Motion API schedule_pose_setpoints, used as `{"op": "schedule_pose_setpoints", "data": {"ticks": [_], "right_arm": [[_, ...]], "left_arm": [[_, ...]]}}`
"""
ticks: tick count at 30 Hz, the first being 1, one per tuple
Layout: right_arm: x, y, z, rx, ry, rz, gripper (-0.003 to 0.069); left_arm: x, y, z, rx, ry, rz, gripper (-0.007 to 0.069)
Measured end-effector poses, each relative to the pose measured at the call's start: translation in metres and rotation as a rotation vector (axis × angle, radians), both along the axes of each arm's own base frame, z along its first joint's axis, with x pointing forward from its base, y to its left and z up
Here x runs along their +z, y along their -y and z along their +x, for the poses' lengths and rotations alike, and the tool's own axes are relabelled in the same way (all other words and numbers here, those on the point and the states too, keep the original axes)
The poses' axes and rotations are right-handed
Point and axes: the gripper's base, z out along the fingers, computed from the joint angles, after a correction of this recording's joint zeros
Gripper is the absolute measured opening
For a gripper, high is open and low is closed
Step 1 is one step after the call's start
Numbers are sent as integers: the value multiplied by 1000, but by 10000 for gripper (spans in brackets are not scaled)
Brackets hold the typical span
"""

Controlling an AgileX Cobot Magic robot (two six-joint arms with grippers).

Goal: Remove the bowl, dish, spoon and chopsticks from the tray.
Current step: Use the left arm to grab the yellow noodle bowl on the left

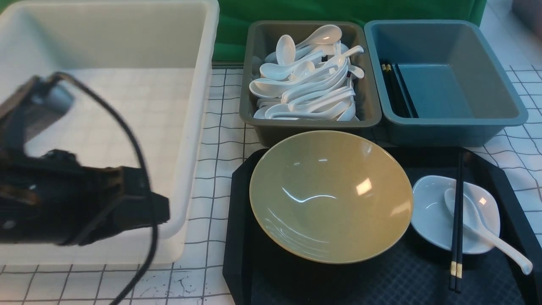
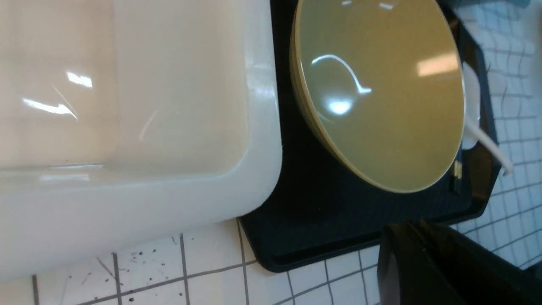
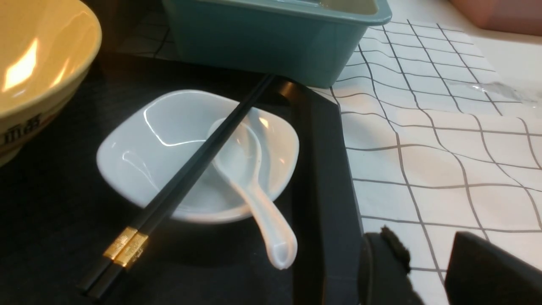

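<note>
The mustard-yellow bowl (image 1: 330,195) sits on the left part of the black tray (image 1: 239,237). To its right on the tray is the small white dish (image 1: 430,212). The white spoon (image 1: 487,231) rests in the dish, and the black chopsticks (image 1: 457,220) lie across it. My left gripper (image 1: 163,212) is shut and empty, over the near corner of the white tub, left of the tray. The right gripper (image 3: 425,243) is open and empty, above the checked cloth just beside the tray's right rim (image 3: 322,169), near the spoon's handle (image 3: 275,237). It is out of the front view.
A big white tub (image 1: 194,127) stands left of the tray. Behind the tray are a grey bin (image 1: 250,84) with several white spoons and a blue-grey bin (image 1: 444,84) with black chopsticks (image 1: 396,91) along its left wall. Checked cloth covers the table.
</note>
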Motion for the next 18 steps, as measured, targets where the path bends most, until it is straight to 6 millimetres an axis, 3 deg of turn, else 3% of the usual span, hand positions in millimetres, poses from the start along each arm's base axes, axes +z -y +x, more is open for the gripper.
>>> {"op": "schedule_pose_setpoints", "data": {"ticks": [10,18], "right_arm": [[0,0,0,0,0,0,235],[0,0,0,0,0,0,235]], "left_arm": [[4,47,5,-170,7,44,-1],[2,58,6,-195,22,29,-1]]}}
